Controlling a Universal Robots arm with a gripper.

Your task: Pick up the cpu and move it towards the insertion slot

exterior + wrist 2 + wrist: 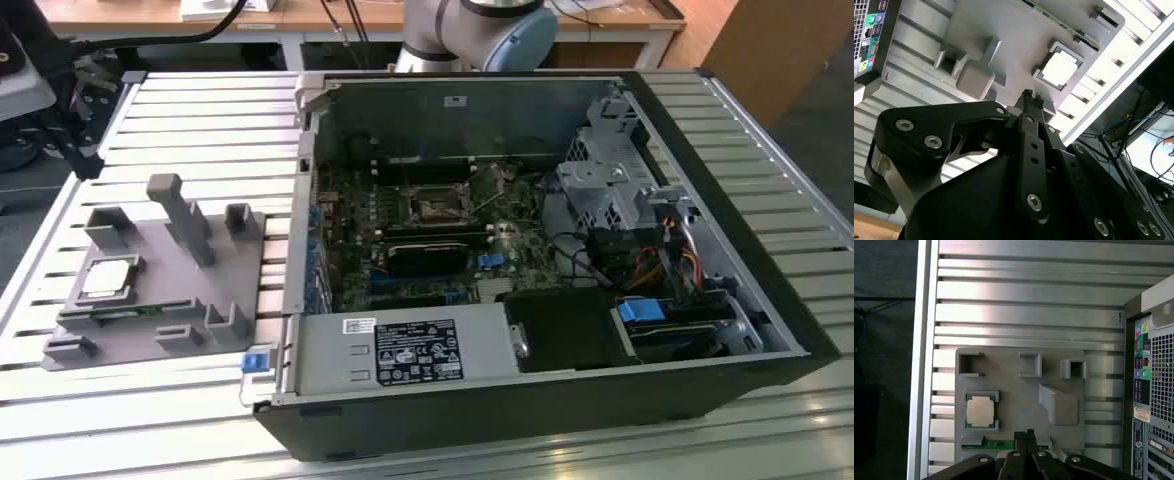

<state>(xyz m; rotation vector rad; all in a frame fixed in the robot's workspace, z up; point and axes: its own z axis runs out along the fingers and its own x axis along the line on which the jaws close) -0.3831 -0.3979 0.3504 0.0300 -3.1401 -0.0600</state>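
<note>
The slatted metal table carries one open computer case, which takes up the middle and the side at the exterior view's right. Inside the case lies a motherboard. On it sit the insertion slot, a silver frame with a dark centre and nothing in it, and one long black module just beside it. A grey power supply fills the case's near corner.

One grey fixture lies flat near the table's edge at the exterior view's left, well apart from the slot. It has one tall post and several small brackets. The cpu rests in the fixture's shallow square recess, silvery top up. One thin green memory strip sits in a groove just beside it.

The arm rises from the table's far edge. In both wrist views the end effector points down at the fixture, with its tips clear of the cpu. Its fingers seem to be pressed together with nothing between them.
</note>
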